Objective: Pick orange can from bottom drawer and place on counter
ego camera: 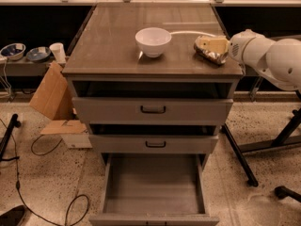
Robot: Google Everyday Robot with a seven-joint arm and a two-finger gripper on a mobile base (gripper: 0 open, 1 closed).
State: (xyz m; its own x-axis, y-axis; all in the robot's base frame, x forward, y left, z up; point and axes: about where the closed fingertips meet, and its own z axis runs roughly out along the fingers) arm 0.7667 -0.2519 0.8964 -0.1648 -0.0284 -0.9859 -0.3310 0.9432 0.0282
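Observation:
The orange can (207, 55) lies tilted at the right end of the counter (113, 41), right of the white bowl (153, 41). My gripper (210, 48) reaches in from the right on a white arm and is open at the can, which rests at or just above the counter surface close to its right edge. The bottom drawer (153, 182) is pulled out at the base of the cabinet, and its grey floor is bare.
Two drawer fronts with black handles (153, 109) sit above the open drawer. Cardboard (49, 98) leans at the cabinet's left, beside a low shelf with bowls (13, 51) and a cup. Cables lie on the floor at left. Black stand legs (242, 159) stand at right.

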